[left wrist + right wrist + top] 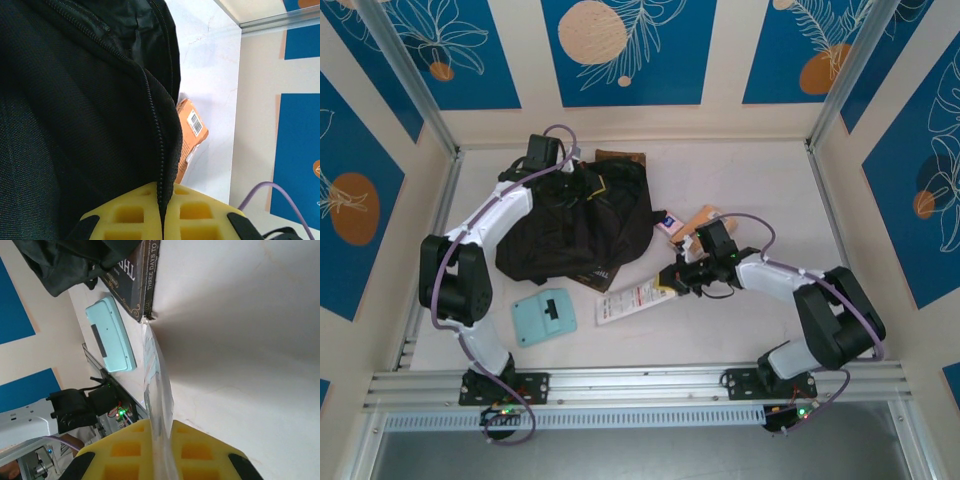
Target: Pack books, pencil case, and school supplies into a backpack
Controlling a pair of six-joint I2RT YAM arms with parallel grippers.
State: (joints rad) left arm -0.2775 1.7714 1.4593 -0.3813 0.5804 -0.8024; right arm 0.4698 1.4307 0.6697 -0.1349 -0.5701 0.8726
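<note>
While the left gripper (161, 202) pinched the zip edge of the backpack (570, 225), right gripper (161, 440) clamped shut on the white packet (632, 300), packet lay at five o'clock of the backpack, teal case (544, 317) at seven o'clock.

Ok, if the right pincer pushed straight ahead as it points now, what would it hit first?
Shut on the white packet, the right pincer aims at the bare table top short of the dark brown book partly under the backpack; probably the table comes first.
</note>
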